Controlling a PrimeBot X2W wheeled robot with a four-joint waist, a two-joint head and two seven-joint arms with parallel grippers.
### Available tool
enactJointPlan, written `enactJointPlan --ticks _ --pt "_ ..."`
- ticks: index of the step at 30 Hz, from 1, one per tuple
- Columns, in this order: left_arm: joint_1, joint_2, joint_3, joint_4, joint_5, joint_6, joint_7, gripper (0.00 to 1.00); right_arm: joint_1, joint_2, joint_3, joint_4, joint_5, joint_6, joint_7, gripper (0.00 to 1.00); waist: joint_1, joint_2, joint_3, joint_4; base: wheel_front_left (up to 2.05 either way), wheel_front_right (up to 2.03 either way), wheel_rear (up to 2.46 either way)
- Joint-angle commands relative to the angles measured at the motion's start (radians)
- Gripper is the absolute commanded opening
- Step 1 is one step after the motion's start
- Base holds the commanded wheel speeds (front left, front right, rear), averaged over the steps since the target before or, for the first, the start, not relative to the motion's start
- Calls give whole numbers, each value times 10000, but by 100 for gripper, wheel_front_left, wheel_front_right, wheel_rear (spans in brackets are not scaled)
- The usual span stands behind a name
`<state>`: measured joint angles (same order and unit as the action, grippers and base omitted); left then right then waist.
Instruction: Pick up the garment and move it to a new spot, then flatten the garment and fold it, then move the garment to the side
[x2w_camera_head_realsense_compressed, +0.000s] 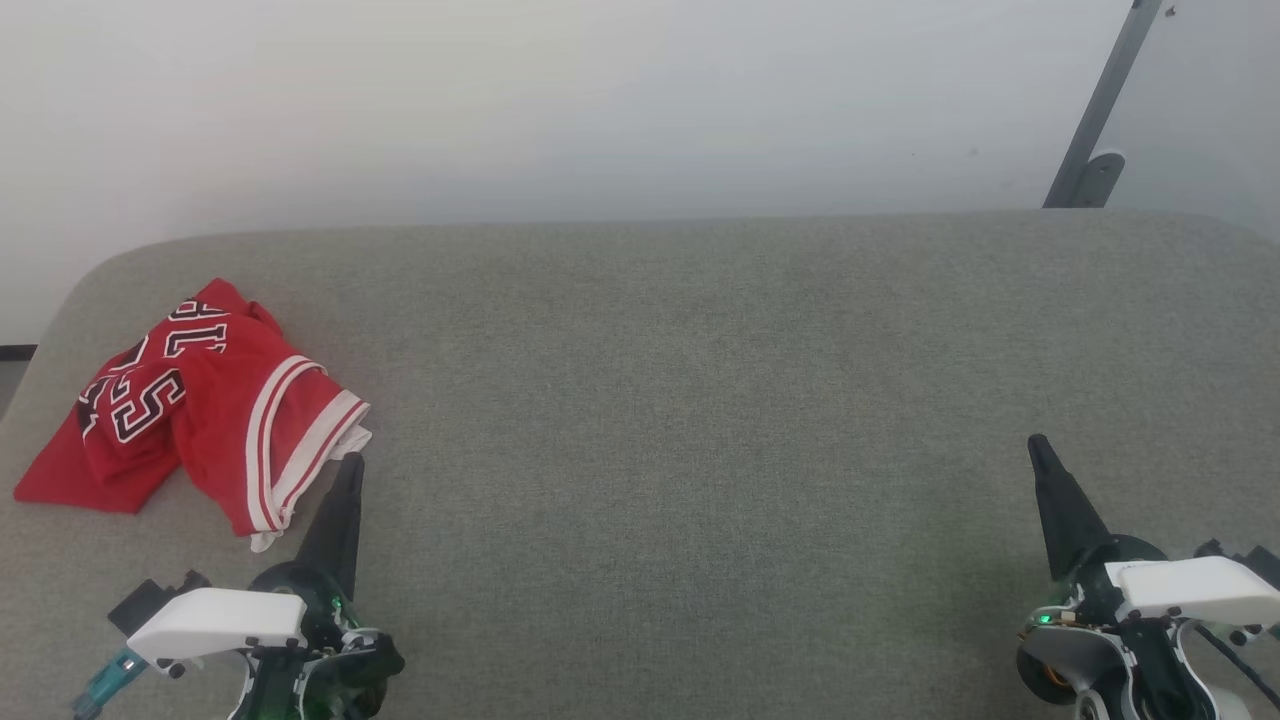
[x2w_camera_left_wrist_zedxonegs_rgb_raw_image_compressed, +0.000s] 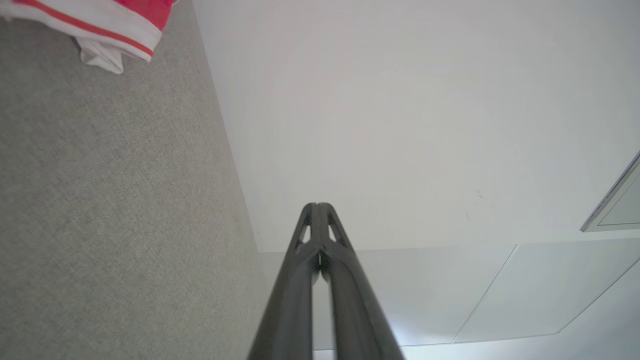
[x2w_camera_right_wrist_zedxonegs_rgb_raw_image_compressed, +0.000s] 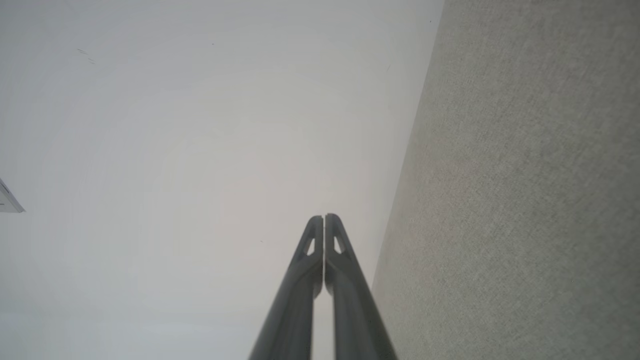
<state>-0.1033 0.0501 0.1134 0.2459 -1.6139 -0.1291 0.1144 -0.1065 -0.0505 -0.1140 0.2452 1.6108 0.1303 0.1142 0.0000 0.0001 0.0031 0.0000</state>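
The garment, a red jersey with white-and-red striped trim and black lettering, lies crumpled at the far left of the grey table. Its trimmed corner shows at the top left of the left wrist view. My left gripper is shut and holds nothing; its tip stands just right of the garment's near edge, apart from it. In the left wrist view the same left gripper has its fingers pressed together. My right gripper is shut and holds nothing at the lower right, far from the garment, and its fingers meet too.
The grey fabric-covered table runs wide between the two grippers. A pale wall rises behind its far edge. A grey metal bar leans at the back right corner.
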Motion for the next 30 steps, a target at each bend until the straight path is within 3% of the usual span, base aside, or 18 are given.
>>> enactJointPlan --ticks 1,30 --pt "-127 -13 14 -5 20 -30 21 0 -53 26 11 7 44 8 12 0 0 -1 0 0 0 0 0" --pt "-127 -13 14 -5 20 -30 20 0 -53 26 9 7 44 6 12 0 0 -1 0 0 0 0 0"
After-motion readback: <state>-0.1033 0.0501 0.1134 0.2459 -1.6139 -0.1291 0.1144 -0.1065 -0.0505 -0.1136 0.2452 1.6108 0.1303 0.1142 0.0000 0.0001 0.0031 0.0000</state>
